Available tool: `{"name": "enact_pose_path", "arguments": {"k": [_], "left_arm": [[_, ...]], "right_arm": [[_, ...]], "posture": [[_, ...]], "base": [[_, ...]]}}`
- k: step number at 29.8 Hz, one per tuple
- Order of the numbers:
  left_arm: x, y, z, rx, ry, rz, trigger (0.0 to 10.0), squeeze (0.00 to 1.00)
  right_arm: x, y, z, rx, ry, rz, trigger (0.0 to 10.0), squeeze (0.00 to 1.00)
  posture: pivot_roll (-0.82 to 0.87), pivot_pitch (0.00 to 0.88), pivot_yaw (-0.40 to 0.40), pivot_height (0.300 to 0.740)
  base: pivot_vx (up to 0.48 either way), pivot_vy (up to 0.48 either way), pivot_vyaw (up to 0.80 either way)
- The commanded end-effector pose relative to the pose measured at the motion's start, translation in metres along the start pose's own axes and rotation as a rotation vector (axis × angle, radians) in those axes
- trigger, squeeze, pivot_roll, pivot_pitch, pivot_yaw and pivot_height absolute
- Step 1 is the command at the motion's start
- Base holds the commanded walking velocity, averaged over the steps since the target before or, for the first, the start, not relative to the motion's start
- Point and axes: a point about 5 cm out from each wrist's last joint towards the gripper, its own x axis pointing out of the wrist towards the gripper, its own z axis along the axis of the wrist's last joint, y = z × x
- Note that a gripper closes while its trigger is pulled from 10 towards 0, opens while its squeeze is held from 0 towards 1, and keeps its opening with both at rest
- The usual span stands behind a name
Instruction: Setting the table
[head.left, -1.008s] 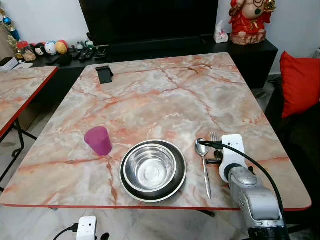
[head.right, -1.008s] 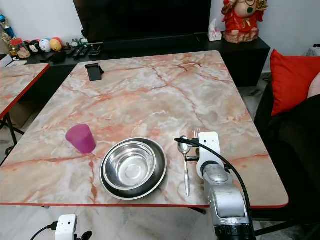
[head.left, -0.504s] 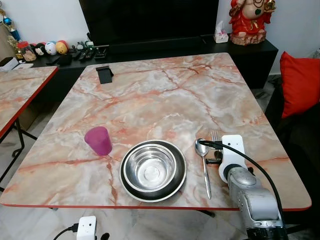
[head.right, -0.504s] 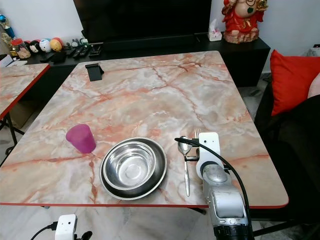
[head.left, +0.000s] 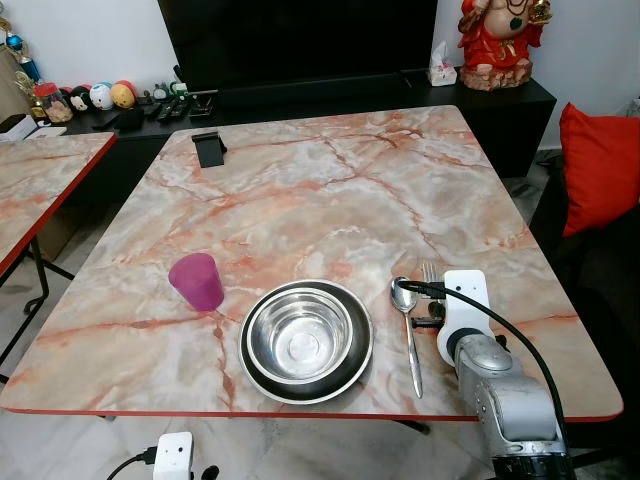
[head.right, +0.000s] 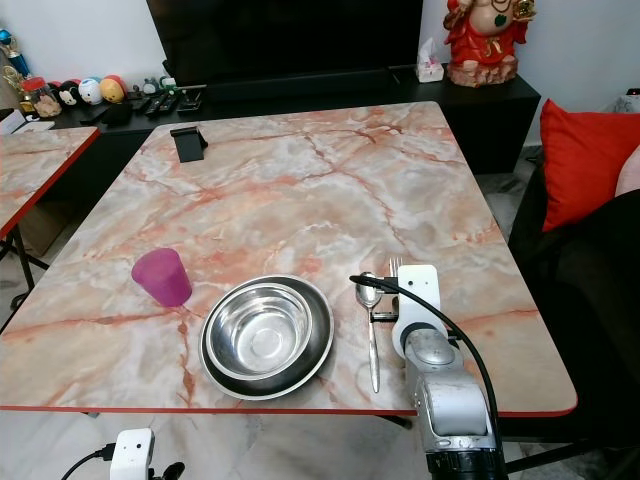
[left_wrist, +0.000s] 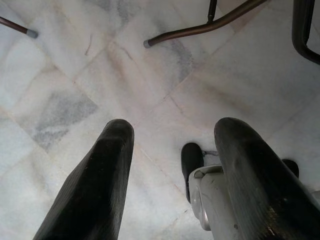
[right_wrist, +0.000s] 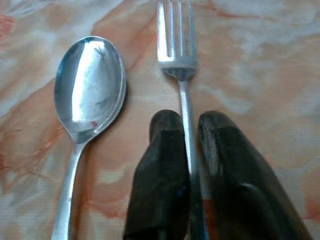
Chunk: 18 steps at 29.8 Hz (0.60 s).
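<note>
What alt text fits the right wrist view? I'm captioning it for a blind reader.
The right pincer is slightly open around the handle of a silver fork lying on the marble-patterned table, tines pointing away. A silver spoon lies parallel beside the fork, bowl up.

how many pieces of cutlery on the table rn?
2. A spoon lies just right of the steel bowl; a fork lies beside it, its handle between the right gripper's fingers. None looks hidden.
</note>
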Motion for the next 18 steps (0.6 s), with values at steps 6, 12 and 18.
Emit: {"name": "enact_pose_path", "arguments": {"k": [6,12,18], "left_arm": [[-0.0007,0.0050,-0.0020,-0.005,0.018,0.014,10.0,0.00],[-0.0006,0.0050,-0.0016,-0.003,0.018,0.013,10.0,0.00],[-0.0006,0.0052,-0.0017,-0.002,0.019,0.012,10.0,0.00]], "right_arm": [[0.0008,0.0031,-0.0055,0.006,0.030,0.007,10.0,0.47],[-0.0001,0.0063,-0.0045,0.008,0.028,0.019,10.0,0.02],[-0.0025,0.0064,0.0001,0.023,0.002,0.023,10.0,0.00]], "posture": [[-0.11,0.000,0.110,0.740],[-0.11,0.000,0.110,0.740],[-0.11,0.000,0.112,0.740]], "base": [[0.000,0.000,0.00],[0.000,0.000,0.00],[0.000,0.000,0.00]]}}
